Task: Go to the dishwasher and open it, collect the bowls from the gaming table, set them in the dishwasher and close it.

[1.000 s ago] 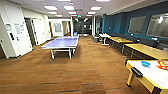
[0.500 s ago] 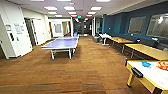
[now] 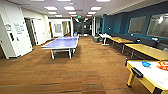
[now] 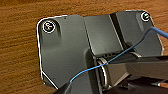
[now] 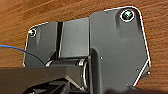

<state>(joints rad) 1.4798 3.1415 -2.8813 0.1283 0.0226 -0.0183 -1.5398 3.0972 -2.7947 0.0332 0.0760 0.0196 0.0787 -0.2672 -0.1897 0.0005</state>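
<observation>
The dishwasher is out of view. At the lower right of the head view stands a white-topped table with yellow sides and a dark edge (image 3: 136,72), which looks like the gaming table. On it lies a small bright blue thing (image 3: 146,64), perhaps one of the bowls, too blurred to be sure. Beside it sits an orange-patterned item (image 3: 162,65). Both wrist views look down past the robot's dark plate onto the wooden floor (image 4: 17,37).
A blue table-tennis table (image 3: 62,43) stands ahead at the middle left. Yellow-topped tables (image 3: 146,50) line the blue right wall. A white wall with doors (image 3: 17,35) runs along the left. Brown floor (image 3: 82,70) stretches ahead towards a corridor (image 3: 82,27).
</observation>
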